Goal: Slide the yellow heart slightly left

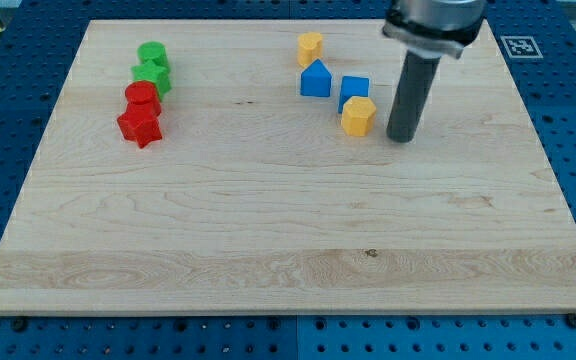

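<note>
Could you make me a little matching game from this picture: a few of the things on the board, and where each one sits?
Things:
1. red star
2. blue triangle
3. my tip
4. upper yellow block

Places:
A. nearest the view's top, right of centre
B. just right of the lower yellow block
C. view's left, below the red round block
D. just left of the blue cube

Pairs: 1-C, 2-D, 3-B, 4-A

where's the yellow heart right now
The yellow heart sits near the view's top, right of centre, just above the blue triangular block; my tip is lower and to the view's right.
</note>
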